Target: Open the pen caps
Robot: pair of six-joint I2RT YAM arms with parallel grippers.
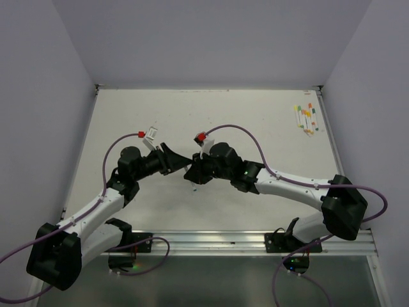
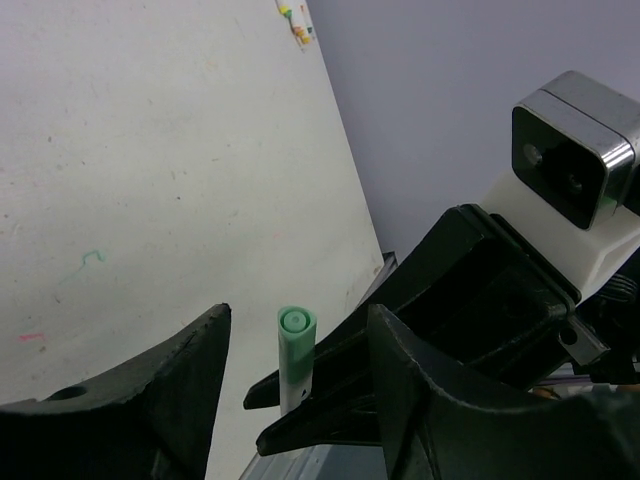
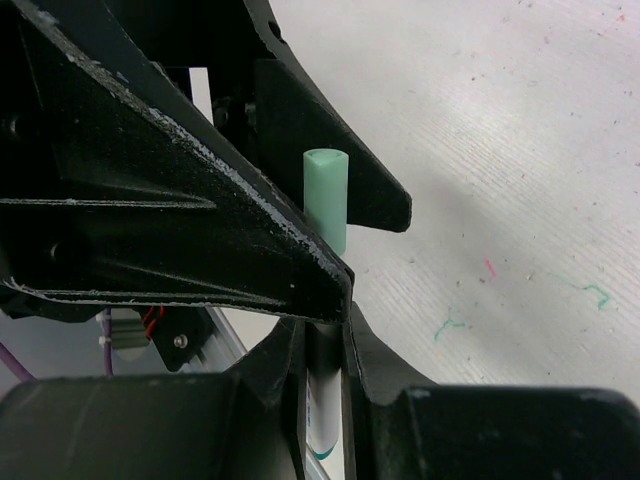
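Top external view first: the left arm (image 1: 96, 211) is seen stretched up from its base and bent inward. The right arm (image 1: 287, 182) is laid low across from the other side, and the two are brought nose to nose over the middle of the table (image 1: 255, 128). The left gripper (image 1: 181, 160) is pointed right and the right gripper (image 1: 195, 173) left, tips almost touching. A thin white pen between them can just be made out from up here. A cluster of loose pens (image 1: 305, 119) with coloured caps is spotted well apart, at the far right corner.

Left wrist view now: the left gripper (image 2: 300, 320) is shown with its jaws parted. The green cap (image 2: 296, 340) is framed between the two fingers and touched by neither. It is seen nearly end-on, a short pale-green cylinder with a ringed tip, seated on the white barrel of a pen (image 2: 291, 395). That barrel is gripped lower down by the right gripper (image 2: 258, 420), whose fingers are aimed toward the camera.

Right wrist view: the right gripper (image 3: 322, 330) is clamped tight on the white barrel of the pen (image 3: 322, 400). The green cap (image 3: 327, 200) is seen jutting beyond the fingertips. It is flanked by the left gripper's black fingers (image 3: 180, 200), one in front and one behind.
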